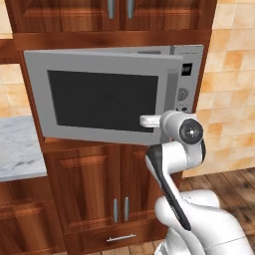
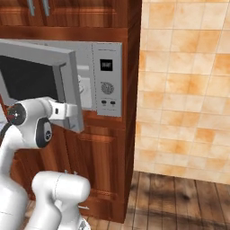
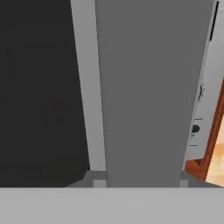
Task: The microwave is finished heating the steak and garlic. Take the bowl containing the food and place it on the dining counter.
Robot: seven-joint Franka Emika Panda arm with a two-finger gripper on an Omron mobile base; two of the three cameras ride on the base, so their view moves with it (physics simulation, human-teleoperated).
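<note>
Standing partly open, the microwave (image 1: 185, 74) is built into wooden cabinets (image 1: 94, 179), its door (image 1: 99, 97) w/ dark glass swung out a little toward the robot. Control panel (image 2: 107, 81) is on the right side. Gripper (image 1: 167, 130) sits at the door's free edge, fingers spread apart astride it. Marble countertop (image 1: 17, 149) at left, tiled wall (image 2: 184, 90) at right.

Microwave (image 1: 107, 97) interior: hidden behind the half-open door (image 1: 99, 99).
Jaws: astride the door's free edge, spread apart.
Control panel (image 2: 107, 80) markings: too small to read.
</note>
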